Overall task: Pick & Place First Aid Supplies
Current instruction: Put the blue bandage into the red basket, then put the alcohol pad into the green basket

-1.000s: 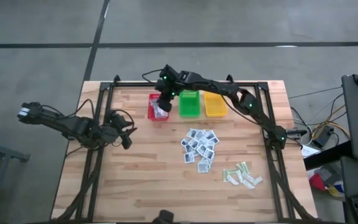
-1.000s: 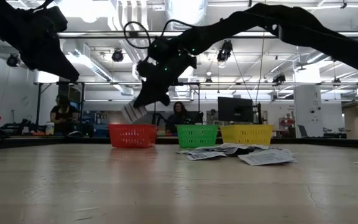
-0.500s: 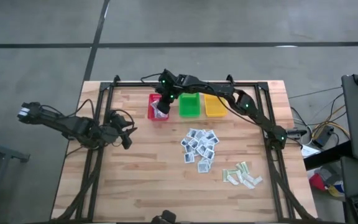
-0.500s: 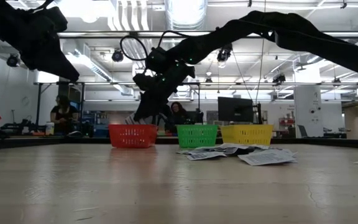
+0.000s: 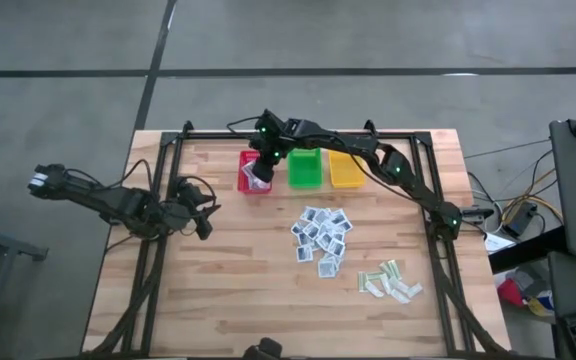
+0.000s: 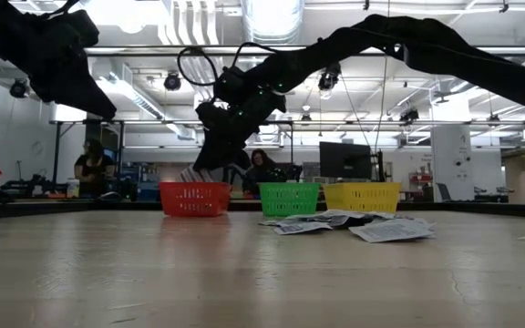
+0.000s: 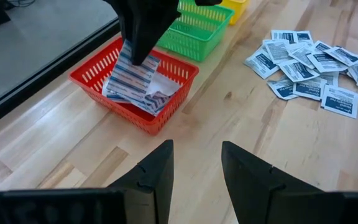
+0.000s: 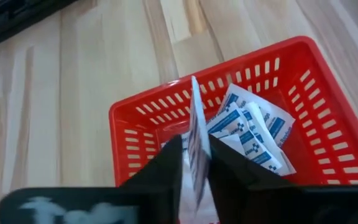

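The right gripper [image 5: 259, 172] is hanging right over the red basket [image 5: 245, 185], which sits at the 12 o'clock end of the table [image 5: 228, 290], first in a row with the green basket [image 5: 304, 168] and the yellow basket [image 5: 346, 169]. There's a striped white-and-blue packet [image 8: 196, 146] standing on edge between its fingers, with small gaps either side in the wrist view, so the jaws look a little apart; I honestly can't tell if they still have a grip on it. From the other arm's camera the packet's lower end is down inside the basket, resting on the packets in the basket [image 7: 143, 92]. A pile of small square white-blue packets [image 5: 321, 236] lies around the middle of the table, toward 3 o'clock from centre, and a few pale green strips [image 5: 390, 281] sit further out around 4 o'clock. The left gripper [image 7: 196, 169] waits over at 9 o'clock, well apart from everything, jaws partly open and holding nothing.
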You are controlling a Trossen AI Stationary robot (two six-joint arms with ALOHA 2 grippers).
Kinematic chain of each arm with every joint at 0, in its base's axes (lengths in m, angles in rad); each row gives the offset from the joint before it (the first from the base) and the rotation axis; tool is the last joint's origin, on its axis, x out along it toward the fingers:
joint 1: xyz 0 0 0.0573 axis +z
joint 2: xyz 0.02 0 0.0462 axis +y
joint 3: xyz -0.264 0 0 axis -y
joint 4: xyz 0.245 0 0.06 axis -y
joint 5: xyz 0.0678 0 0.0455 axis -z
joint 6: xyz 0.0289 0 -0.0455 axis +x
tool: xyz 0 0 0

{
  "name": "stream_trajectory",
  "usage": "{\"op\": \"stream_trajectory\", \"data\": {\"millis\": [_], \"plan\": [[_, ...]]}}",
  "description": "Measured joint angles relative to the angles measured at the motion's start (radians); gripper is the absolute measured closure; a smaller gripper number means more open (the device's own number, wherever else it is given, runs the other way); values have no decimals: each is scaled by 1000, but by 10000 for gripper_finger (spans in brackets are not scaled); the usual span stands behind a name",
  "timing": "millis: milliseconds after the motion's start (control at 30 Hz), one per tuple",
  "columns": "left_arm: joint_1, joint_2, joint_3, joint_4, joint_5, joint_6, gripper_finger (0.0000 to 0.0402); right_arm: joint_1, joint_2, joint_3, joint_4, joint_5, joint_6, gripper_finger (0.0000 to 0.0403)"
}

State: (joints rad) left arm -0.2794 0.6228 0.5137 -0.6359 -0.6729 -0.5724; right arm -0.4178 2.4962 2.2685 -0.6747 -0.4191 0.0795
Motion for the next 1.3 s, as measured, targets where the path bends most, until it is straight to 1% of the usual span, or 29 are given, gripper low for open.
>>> {"op": "stream_trajectory", "data": {"millis": [100, 167, 233, 300, 367, 433, 500, 567, 733, 833, 933, 1000, 1133, 1300], "plan": [[0, 0, 0, 0, 0, 0, 268, 1, 0, 0, 0, 1, -7, 290], [0, 0, 0, 0, 1, 0, 268, -3, -1, 0, 0, 5, -39, 270], [0, 0, 0, 0, 1, 0, 268, -13, -11, 0, -4, 32, -50, 255], [0, 0, 0, 0, 2, 0, 268, -28, -33, 1, -4, 57, -53, 246], [0, 0, 0, 0, 2, 0, 268, -45, -55, 18, -6, 59, -52, 240], [0, 0, 0, 0, 6, 0, 268, -55, -79, 39, -51, 60, -49, 238], [0, 0, 0, 0, 9, 0, 268, -59, -104, 69, -133, 60, -48, 237], [0, 0, 0, 0, 9, -2, 268, -58, -137, 87, -253, 60, -66, 239], [0, 0, 0, 0, 18, -2, 268, -49, -250, 70, -574, 88, -133, 255], [0, 0, 0, 1, 18, -2, 268, -29, -300, 37, -691, 93, -144, 266], [0, 0, 0, 7, 18, -2, 268, 1, -372, -37, -731, 94, -143, 276], [0, 2, 0, 23, 18, -3, 268, 21, -437, -119, -743, 103, -143, 281], [0, 5, -3, 76, 20, 0, 268, 71, -579, -353, -715, 111, -133, 291], [0, 31, -12, 155, 22, 3, 268, 142, -792, -679, -606, 106, -51, 303]]}}
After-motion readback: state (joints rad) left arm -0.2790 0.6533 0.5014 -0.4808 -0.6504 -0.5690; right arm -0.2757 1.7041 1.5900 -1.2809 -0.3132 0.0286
